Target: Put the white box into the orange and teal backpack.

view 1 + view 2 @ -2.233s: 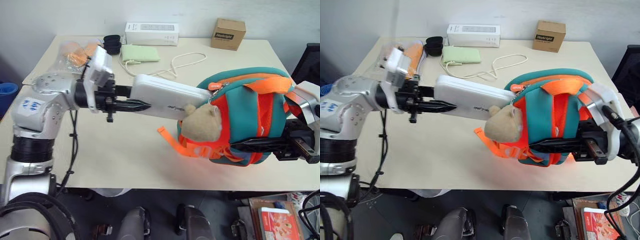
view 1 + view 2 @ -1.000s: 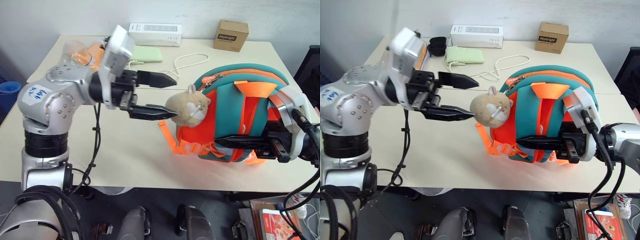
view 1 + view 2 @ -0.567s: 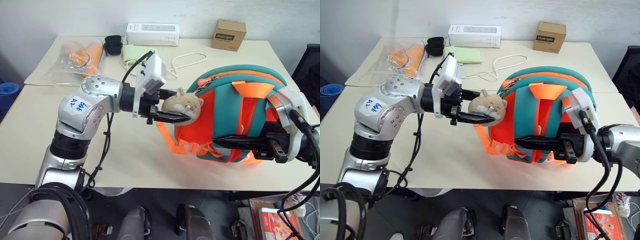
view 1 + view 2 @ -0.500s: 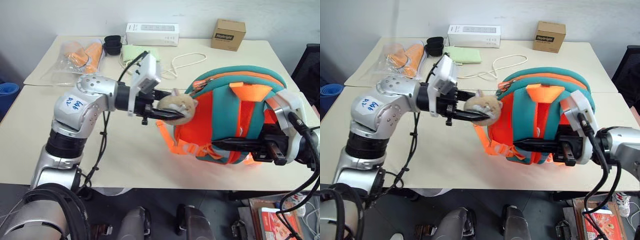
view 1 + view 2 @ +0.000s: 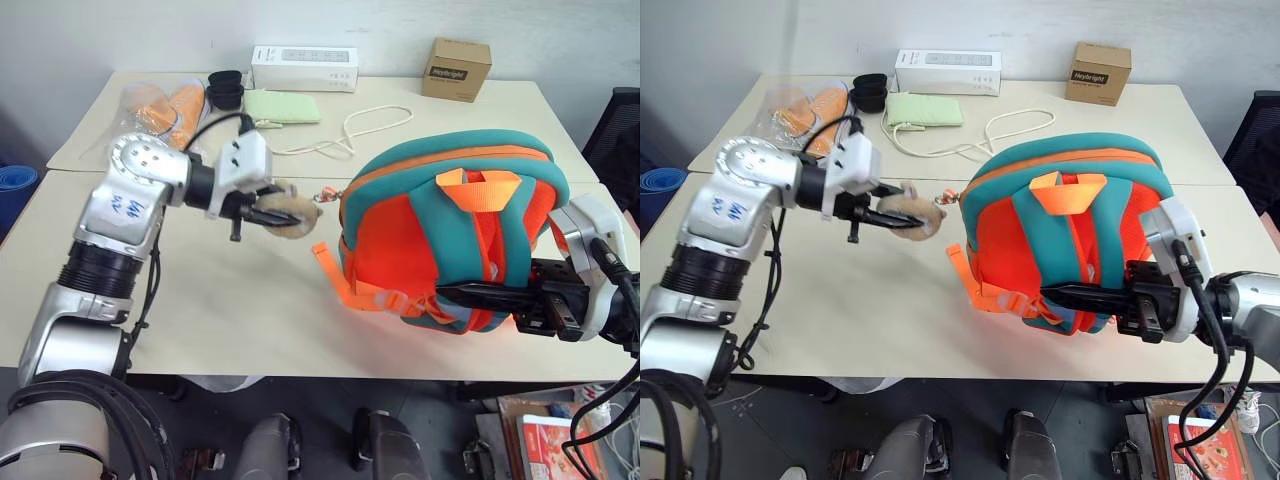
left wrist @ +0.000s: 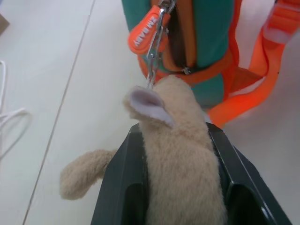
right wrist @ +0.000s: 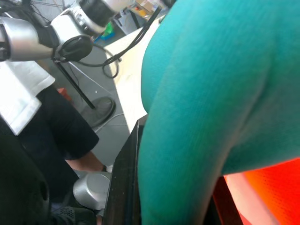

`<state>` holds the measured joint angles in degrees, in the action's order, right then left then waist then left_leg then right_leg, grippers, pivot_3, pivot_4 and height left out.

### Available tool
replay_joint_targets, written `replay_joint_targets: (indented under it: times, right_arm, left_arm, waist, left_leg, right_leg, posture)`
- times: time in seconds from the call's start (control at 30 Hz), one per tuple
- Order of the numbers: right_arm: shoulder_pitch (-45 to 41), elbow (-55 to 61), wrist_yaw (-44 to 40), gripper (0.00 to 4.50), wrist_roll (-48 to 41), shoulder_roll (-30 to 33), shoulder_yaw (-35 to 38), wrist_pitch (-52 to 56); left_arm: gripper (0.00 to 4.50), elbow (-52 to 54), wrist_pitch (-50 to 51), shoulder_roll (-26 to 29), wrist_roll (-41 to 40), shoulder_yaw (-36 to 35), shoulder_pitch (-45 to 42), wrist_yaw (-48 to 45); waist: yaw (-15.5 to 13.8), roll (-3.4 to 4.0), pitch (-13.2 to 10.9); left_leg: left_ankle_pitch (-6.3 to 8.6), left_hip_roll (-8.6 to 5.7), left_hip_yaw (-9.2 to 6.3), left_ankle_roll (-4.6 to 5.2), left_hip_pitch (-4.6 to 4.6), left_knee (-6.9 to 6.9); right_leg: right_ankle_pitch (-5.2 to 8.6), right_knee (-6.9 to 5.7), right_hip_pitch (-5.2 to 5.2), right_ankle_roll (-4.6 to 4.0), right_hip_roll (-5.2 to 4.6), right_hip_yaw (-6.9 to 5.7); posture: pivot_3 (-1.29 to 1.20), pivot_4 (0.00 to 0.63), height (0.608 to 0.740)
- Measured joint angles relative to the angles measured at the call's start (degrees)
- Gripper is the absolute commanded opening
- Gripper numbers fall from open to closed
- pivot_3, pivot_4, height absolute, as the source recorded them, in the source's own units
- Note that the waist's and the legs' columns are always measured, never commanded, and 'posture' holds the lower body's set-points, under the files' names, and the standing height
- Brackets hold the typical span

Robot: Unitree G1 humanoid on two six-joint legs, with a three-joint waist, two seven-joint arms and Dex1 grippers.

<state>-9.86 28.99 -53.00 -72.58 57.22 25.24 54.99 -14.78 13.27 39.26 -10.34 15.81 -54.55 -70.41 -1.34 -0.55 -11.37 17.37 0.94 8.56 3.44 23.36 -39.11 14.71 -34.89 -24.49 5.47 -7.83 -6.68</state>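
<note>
Since the earlier frames the flat white box with rounded corners has gone inside the bag and is out of sight, and the left gripper (image 5: 268, 212) has drawn back toward the desk's left side with the beige plush toy (image 5: 287, 212) pinched between its two black fingers. The left wrist view shows the soft toy (image 6: 180, 168) squeezed between both fingers (image 6: 119, 187), its ear and one paw sticking out. A small metal clip chain (image 6: 153, 56) runs taut from the toy to the orange zipper tab (image 6: 144, 33) at the bag's opening.

The small orange and teal backpack (image 5: 455, 240) stands upright on the front right part of the pale wooden desk (image 5: 240, 290), its bright orange straps (image 5: 345, 285) facing the front edge and one loose strap end trailing on the desktop. The right gripper (image 5: 485, 293) lies level against the lower part of the bag; its fingers are pressed together on the backpack's fabric and strap, as the right wrist view shows teal cloth (image 7: 206, 93) lying against one black finger (image 7: 124, 187).

Along the desk's far edge sit a long white carton with grey print (image 5: 304, 68) and a small brown cardboard box (image 5: 456, 68). Nearer the far left corner lie a pale green pouch (image 5: 282, 106), a looped white cord (image 5: 370, 125), a black cup-like object (image 5: 226, 88) and a clear plastic bag holding orange items (image 5: 160, 105)
</note>
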Motion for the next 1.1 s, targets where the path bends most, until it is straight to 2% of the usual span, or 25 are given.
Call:
replay_joint_targets:
  times: [0.2,0.37,0.4,0.53,0.67,0.7,0.77,0.83,0.97,1.1]
  right_arm:
    - [0.27,-0.19,0.22,0.0,3.39,-0.29,-0.34,-1.45]
    - [0.27,-1.23,0.64,0.0,7.0,-0.29,-2.45,-2.25]
    - [0.19,-1.85,0.93,0.64,8.38,-0.35,-2.57,-2.97]
    - [0.71,-6.76,2.26,1.94,14.93,-1.08,-2.96,-6.03]
    - [5.88,-10.31,-3.68,3.37,17.47,0.44,0.35,-7.92]
    - [7.22,-11.61,-5.83,3.65,17.5,1.43,2.42,-7.9]
    - [11.25,-17.44,-13.82,4.38,19.18,6.39,8.73,-8.83]
    - [11.82,-23.58,-18.65,4.45,21.31,9.66,12.58,-10.13]
    - [9.97,-38.51,-26.74,4.45,25.62,16.71,15.38,-12.25]
    - [5.71,-48.03,-30.66,4.45,27.53,19.29,16.08,-12.84]
  left_arm:
    - [1.22,-2.12,-1.14,-9.01,4.3,3.83,5.79,4.62]
    - [1.22,-2.89,-0.29,-9.99,5.31,3.14,6.27,5.87]
    - [1.76,-2.22,1.02,-9.74,4.6,2.33,6.96,5.63]
    - [3.05,3.32,12.77,-7.84,-3.89,-3.48,10.98,2.88]
    - [4.36,10.47,24.28,-2.7,-13.41,-10.57,16.33,0.31]
    - [4.5,11.61,26.08,-1.18,-15.03,-12.4,17.75,-0.05]
    - [4.5,13.67,30.09,4.7,-19.23,-17.85,22.07,-1.79]
    - [4.5,13.87,31.33,8.4,-21.12,-22.43,23.94,-2.27]
    - [4.5,13.97,30.44,14.11,-23.58,-31.33,26.1,-2.76]
    - [4.5,14.62,31.61,15.88,-26.52,-36.84,26.2,-1.35]
  waist:
    - [-0.03,-0.01,0.0]
    - [0.13,-0.01,0.0]
    - [0.14,0.0,0.0]
    - [0.18,-0.02,0.0]
    - [0.14,-0.01,0.0]
    - [0.11,-0.01,0.0]
    - [0.15,-0.01,0.0]
    - [0.18,-0.02,0.0]
    - [0.19,0.0,0.0]
    - [0.32,0.03,0.01]
  left_leg:
    - [0.01,-0.01,-0.01,0.05,0.04,-0.01]
    - [0.01,-0.01,-0.02,0.05,0.02,-0.01]
    - [0.01,-0.01,-0.02,0.05,0.01,-0.01]
    - [0.0,-0.03,-0.01,0.05,0.03,-0.02]
    - [-0.01,-0.02,-0.02,0.04,0.04,-0.02]
    - [-0.01,-0.03,-0.02,0.06,0.03,-0.02]
    - [0.0,-0.02,-0.01,0.07,-0.04,-0.03]
    - [0.0,-0.02,0.0,0.07,-0.09,-0.03]
    - [0.08,-0.01,-0.06,-0.02,-0.09,0.02]
    - [0.24,0.0,-0.1,-0.33,-0.08,0.09]
  right_leg:
    - [0.0,0.0,-0.01,0.01,-0.1,-0.03]
    - [0.0,-0.03,-0.01,0.01,-0.26,-0.07]
    - [0.0,-0.04,0.0,0.01,-0.26,-0.1]
    - [0.0,-0.07,-0.01,0.01,-0.26,-0.15]
    - [0.0,-0.19,0.02,0.02,0.1,-0.18]
    - [-0.01,-0.17,0.03,0.03,0.11,-0.18]
    - [-0.01,-0.09,0.08,0.03,0.12,-0.19]
    - [-0.01,-0.03,0.11,0.03,0.11,-0.21]
    - [0.03,-0.05,0.04,-0.06,-0.36,-0.11]
    - [0.09,-0.06,0.0,-0.15,-0.41,-0.15]
  posture:
    - [0.0,0.15,0.74]
    - [0.0,0.15,0.74]
    - [0.0,0.15,0.74]
    - [0.0,0.15,0.74]
    - [0.0,0.15,0.74]
    - [0.0,0.15,0.74]
    - [0.0,0.15,0.74]
    - [0.0,0.15,0.74]
    - [0.0,0.15,0.74]
    - [0.0,0.15,0.74]
